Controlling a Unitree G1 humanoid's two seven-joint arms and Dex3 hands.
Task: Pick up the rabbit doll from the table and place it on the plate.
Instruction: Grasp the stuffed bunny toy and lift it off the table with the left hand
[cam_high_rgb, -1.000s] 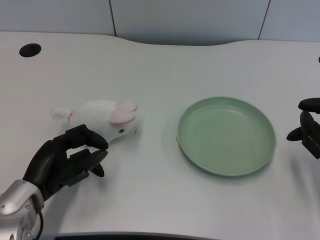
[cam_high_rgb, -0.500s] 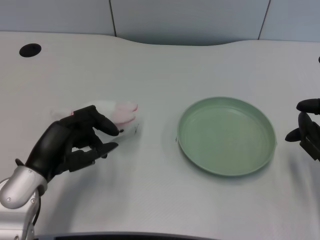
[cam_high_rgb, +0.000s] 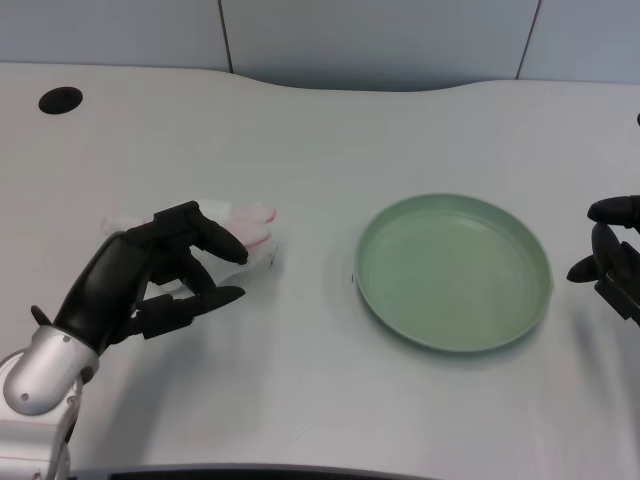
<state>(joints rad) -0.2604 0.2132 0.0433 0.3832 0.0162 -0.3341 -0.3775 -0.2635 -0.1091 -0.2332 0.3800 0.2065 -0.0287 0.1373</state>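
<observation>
The white rabbit doll (cam_high_rgb: 258, 240) with pink ears lies on the table at centre left. My left hand (cam_high_rgb: 150, 275) is over it and hides most of its body. The fingers arch over the doll's top and the thumb reaches along its near side. Only the ears, part of the head and a bit of the tail end show. The doll still rests on the table, and the fingers do not look closed tight on it. The green round plate (cam_high_rgb: 452, 272) sits to the right with nothing on it, well apart from the doll.
My right hand (cam_high_rgb: 614, 262) waits at the right edge, just beyond the plate. A black round hole (cam_high_rgb: 60, 99) is in the tabletop at the far left. The table's curved back edge runs along the top, with a grey wall behind it.
My left hand has moved forward and up from the near side of the doll to over it, and its fingers now arch across the doll's body. The doll and plate have not moved.
</observation>
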